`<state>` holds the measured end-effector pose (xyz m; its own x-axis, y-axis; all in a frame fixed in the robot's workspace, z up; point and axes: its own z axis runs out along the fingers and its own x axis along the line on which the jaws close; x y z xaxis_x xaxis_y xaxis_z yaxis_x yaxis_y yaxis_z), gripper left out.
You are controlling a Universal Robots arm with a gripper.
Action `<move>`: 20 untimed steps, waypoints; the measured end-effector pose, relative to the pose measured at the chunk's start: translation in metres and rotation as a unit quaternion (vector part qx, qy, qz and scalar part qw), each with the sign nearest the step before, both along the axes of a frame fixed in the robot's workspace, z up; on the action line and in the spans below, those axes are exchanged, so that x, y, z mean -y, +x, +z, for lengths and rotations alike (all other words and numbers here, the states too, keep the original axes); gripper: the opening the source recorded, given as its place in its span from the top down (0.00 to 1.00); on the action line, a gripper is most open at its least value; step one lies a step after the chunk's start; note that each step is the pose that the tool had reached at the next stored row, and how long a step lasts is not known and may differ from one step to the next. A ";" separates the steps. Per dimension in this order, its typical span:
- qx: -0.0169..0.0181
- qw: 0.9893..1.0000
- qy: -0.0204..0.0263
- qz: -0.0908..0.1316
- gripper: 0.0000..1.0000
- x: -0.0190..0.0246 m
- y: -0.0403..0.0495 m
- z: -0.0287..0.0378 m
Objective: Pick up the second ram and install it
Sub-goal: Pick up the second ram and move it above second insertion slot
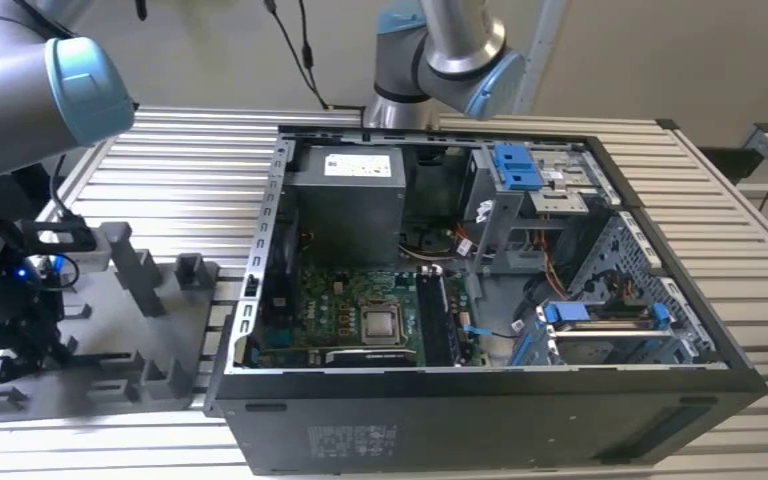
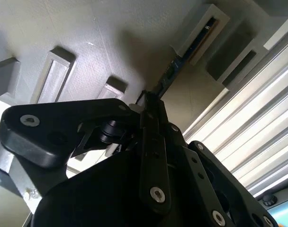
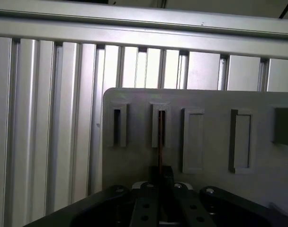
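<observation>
Exterior view: one open computer case (image 1: 491, 420) on a slatted aluminium table (image 1: 197, 150), motherboard (image 1: 357, 300) exposed. Blue drive clips: two stacked at the upper bay (image 1: 518, 166), one on the lower cage (image 1: 598, 312). One grey fixture plate (image 1: 97, 335) lies at the exterior view's left, beside the case. Two blue-capped arm joints: one above the plate (image 1: 84, 70), one behind the case (image 1: 491, 85).

First wrist view: four raised slots in a row on the plate (image 3: 134, 161). One stick, the second ram (image 3: 161, 137), stands edge-on in the second slot from the plate's rounded corner; the other three hold nothing.

Gripper (image 3: 161, 172) is just short of that slot. Second wrist view: gripper (image 2: 148, 101) fingers drawn together, pinching the ram's (image 2: 175, 67) near end. Far end sits in its slot.
</observation>
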<state>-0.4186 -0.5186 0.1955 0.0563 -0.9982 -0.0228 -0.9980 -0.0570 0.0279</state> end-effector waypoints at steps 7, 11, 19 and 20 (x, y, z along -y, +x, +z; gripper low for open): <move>0.000 1.000 0.000 0.000 0.86 0.0000 0.0000 0.0062; 0.000 1.000 0.000 0.000 0.86 0.0000 0.0000 0.0113; 0.000 1.000 0.000 0.000 0.86 -0.0002 0.0001 0.0239; 0.000 1.000 0.000 0.000 0.86 -0.0002 0.0001 0.0249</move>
<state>-0.4185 -0.5184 0.2203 0.0564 -0.9981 -0.0228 -0.9980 -0.0571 0.0282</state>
